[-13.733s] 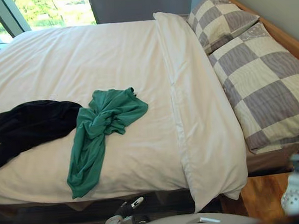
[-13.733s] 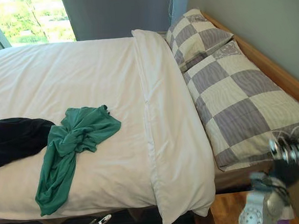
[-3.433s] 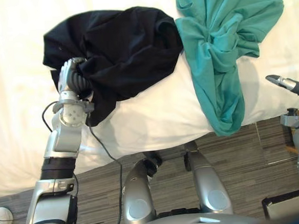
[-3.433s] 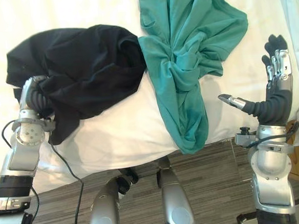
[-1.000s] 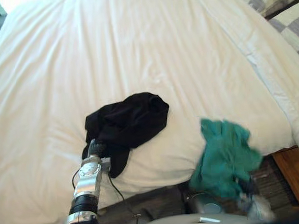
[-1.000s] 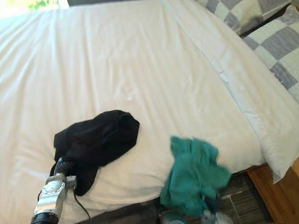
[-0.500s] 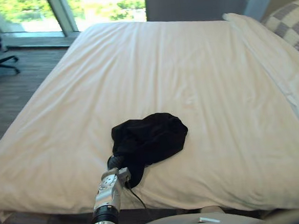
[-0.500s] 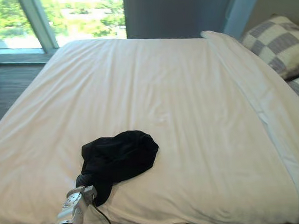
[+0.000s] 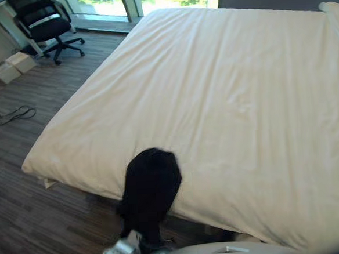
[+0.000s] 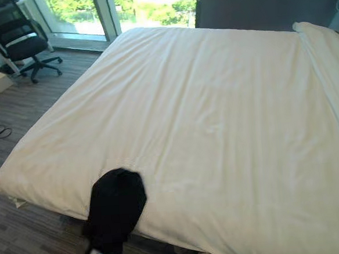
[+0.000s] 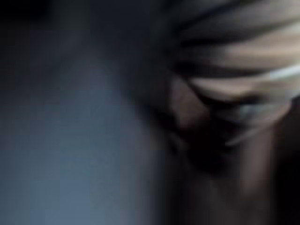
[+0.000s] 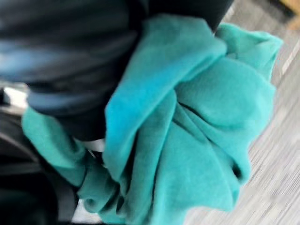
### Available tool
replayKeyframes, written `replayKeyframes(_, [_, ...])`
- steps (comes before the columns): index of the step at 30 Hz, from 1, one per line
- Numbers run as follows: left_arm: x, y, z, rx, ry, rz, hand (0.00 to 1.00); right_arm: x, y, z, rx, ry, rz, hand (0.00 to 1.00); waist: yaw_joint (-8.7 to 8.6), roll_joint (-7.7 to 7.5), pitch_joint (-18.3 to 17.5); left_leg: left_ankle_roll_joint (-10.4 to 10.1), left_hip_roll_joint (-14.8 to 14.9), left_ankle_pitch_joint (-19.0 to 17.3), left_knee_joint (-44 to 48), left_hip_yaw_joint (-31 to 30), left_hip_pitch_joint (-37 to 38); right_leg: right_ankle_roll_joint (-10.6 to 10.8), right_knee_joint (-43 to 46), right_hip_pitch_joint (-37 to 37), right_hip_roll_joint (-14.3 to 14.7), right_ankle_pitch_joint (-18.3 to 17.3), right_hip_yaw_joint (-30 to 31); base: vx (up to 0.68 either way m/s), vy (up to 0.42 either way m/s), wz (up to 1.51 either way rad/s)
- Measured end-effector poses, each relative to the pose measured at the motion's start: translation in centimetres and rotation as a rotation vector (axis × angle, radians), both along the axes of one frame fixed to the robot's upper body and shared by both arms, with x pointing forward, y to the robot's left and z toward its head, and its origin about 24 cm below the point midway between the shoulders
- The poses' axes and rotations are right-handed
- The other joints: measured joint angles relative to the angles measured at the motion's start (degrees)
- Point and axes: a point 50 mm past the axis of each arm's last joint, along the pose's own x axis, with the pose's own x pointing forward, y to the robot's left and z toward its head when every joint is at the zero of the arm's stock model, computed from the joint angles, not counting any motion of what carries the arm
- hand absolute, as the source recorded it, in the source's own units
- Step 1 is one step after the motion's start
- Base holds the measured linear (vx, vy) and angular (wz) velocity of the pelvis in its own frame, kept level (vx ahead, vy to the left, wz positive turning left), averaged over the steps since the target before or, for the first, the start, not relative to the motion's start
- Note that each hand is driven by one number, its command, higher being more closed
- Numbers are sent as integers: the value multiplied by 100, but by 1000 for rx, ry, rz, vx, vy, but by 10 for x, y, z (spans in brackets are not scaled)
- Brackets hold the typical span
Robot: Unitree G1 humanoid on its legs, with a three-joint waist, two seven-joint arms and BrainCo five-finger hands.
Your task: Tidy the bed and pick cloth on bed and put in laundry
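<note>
**Left eye view.** The bed [image 9: 242, 87] is covered by a smooth white duvet. A black cloth [image 9: 151, 183] is draped over the bed's near edge, toward its foot corner. Its long axis is run across that edge. The rounded upper end is laid on the duvet, and the narrower lower end is pointed down off the bed toward the floor [image 9: 43, 229]. The left hand [image 9: 124, 251] is seen at that lower end, below the bed's edge. It is closed on the cloth. An office chair [image 9: 43, 22] and small boxes [image 9: 11, 63] are noted on the floor beyond the bed's foot.

**Right eye view.** The same scene is recorded. A window [image 10: 149, 3] is seen beyond the bed's far side.

**Left wrist view.** Dark shapes and pale streaks are recorded at close range. Nothing can be identified, and the hand's state cannot be told here.

**Right wrist view.** A green cloth [image 12: 187, 131] is bunched into a wad against the right hand [image 12: 61, 51], off the bed and above grey plank flooring. No clear long axis is shown by the wad. The hand is closed round it.
</note>
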Motion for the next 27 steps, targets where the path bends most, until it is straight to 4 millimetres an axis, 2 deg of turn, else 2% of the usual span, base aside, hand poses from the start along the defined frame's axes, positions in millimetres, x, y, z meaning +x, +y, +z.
replayKeyframes(2, [-25, -6, -2, -29, 70, 44, 100, -1, 0, -1, -7, 14, 35, 100, 8, -8, 79, 102, -25, -17, 43, 348, -19, -4, -42, 177, -131, 1, -371, -95, 49, 93])
replayKeyframes(3, [-32, -6, -3, -26, 83, 40, 100, -3, 1, -1, -9, 27, 51, 100, 18, -51, 96, 276, -4, -206, 297, 684, -95, -29, -47, 265, -254, 32, -632, -108, 141, 141])
replayKeyframes(4, [-36, -5, -4, -4, 86, 20, 100, -8, 5, -3, -4, 50, 62, 100, 14, -90, 94, 438, -6, -566, 990, 1224, -189, -13, -55, 491, -535, 102, -1081, -65, 150, 138])
replayKeyframes(6, [-44, -6, -6, 27, 83, 28, 100, -15, 8, -5, 1, 77, 62, 100, 5, -137, 30, 540, 33, -839, 1605, 1621, -174, 57, -107, 679, -792, 195, -1467, -42, 168, 128])
replayKeyframes(7, [-44, -6, -7, 51, 64, 15, 100, -19, 8, -5, 1, 93, 59, 100, 5, -116, -30, 586, 175, -992, 1870, 1856, -171, 91, -207, 733, -858, 301, -1696, -54, 167, 152])
replayKeyframes(8, [-43, -8, -9, 80, 41, -42, 100, -20, 4, -5, -7, 100, 46, 100, 3, 106, -126, 535, 428, -1124, 1964, 1998, -303, 225, -159, 811, -822, 359, -2058, -55, 172, 138])
replayKeyframes(9, [-43, -9, -10, 86, 38, -66, 100, -18, 3, -5, -11, 95, 45, 100, -8, 160, -112, 596, 378, -1229, 1891, 2015, -363, 232, -118, 793, -826, 296, -2133, -105, 219, 171])
replayKeyframes(10, [-41, -8, -11, 110, 12, -131, 100, -16, -7, -3, -28, 93, 49, 100, -140, 371, -176, 482, -34, -1025, 717, 1332, -354, 182, -172, 591, -529, -16, -2044, -120, 211, 249])
replayKeyframes(11, [-30, 0, -11, 150, -15, -172, 100, -10, -1, -5, -11, 68, 29, 100, -498, 154, -212, 343, -275, -1027, -90, 1331, -215, -167, -819, 563, -242, 166, -2023, -123, 142, 280])
replayKeyframes(12, [-24, 10, -10, 180, -40, -192, 100, -9, 5, -6, 9, 53, 1, 100, -500, -90, -194, 817, -169, -1212, 387, 2015, -258, -329, -972, 616, -475, 592, -2097, -97, 89, 292])
replayKeyframes(13, [-13, 12, -11, 197, -95, -232, 100, -9, 3, -6, 6, 58, -29, 100, -396, 10, -128, 571, 404, -313, 232, 2830, 165, 7, -274, 732, -831, 641, -2630, -99, 186, 226])
replayKeyframes(14, [-4, 10, -11, 204, -136, -304, 100, -13, 0, -6, -6, 91, -37, 100, -443, 24, -56, 278, 121, -271, 84, 2459, 199, 95, 368, 806, -1328, 347, -2857, -105, 224, 201])
replayKeyframes(15, [1, 12, -10, 218, -163, -342, 100, -18, 1, -7, -1, 107, -45, 100, -435, 49, -65, 314, 41, -270, 78, 2299, 160, 214, 393, 874, -1377, 272, -2869, -68, 172, 187])
replayKeyframes(16, [0, 14, -10, 233, -186, -398, 100, -16, 0, -6, -4, 100, -74, 100, -455, -43, -101, 362, -118, -250, -8, 1926, 81, 256, 176, 1112, -1327, 294, -2978, -33, 3, 146])
replayKeyframes(18, [3, 14, -10, 234, -231, -464, 100, -22, 1, -7, 4, 112, -119, 100, -476, 69, -88, 411, -269, -109, -307, 1512, 130, 220, 134, 1507, -1383, 463, -3508, 28, 0, 155])
replayKeyframes(20, [8, 14, -10, 234, -285, -532, 100, -29, 1, -7, 6, 126, -147, 100, -405, 65, -82, 412, -386, -60, -443, 1270, 173, 264, 154, 1745, -1438, 514, -3831, 66, 26, 109])
replayKeyframes(21, [11, 18, -9, 240, -318, -564, 100, -33, 3, -7, 7, 135, -161, 100, -306, 44, -64, 433, -472, -46, -487, 1104, 212, 262, 217, 1899, -1514, 538, -3962, 83, 0, 89])
replayKeyframes(22, [14, 18, -9, 234, -346, -622, 100, -37, 4, -7, 14, 139, -205, 100, -294, 5, -45, 468, -540, -25, -467, 869, 221, 228, 472, 2020, -1637, 604, -4004, 119, 7, 102])
replayKeyframes(23, [16, 16, -8, 226, -363, -679, 100, -38, 4, -7, 19, 139, -247, 100, -318, 23, -53, 512, -559, -54, -427, 690, 211, -5, 901, 1993, -1803, 742, -3810, 116, 48, 107])
replayKeyframes(24, [21, 14, -8, 214, -383, -733, 100, -39, 1, -6, 19, 127, -299, 100, -352, 86, -37, 583, -529, -103, -369, 451, 199, -426, 1540, 1758, -1972, 987, -3300, 118, 44, 119])
replayKeyframes(25, [28, 14, -7, 212, -401, -787, 100, -38, -2, -5, 20, 100, -344, 100, -427, 211, 12, 602, -348, -121, -365, 161, 148, -66, 1588, 1318, -1629, 491, -2082, 80, 20, 110])
replayKeyframes(26, [34, 13, -7, 210, -415, -805, 100, -36, -3, -5, 25, 84, -350, 100, -453, 229, 24, 598, -276, -118, -357, 22, 97, 106, 1387, 1117, -1287, 259, -1469, 49, -41, 112])
replayKeyframes(27, [42, 14, -6, 211, -435, -834, 100, -28, -2, -5, 35, 40, -349, 100, -497, 210, 38, 569, -193, -68, -355, -192, 13, 171, 1001, 846, -721, 61, -550, 39, -68, 103])
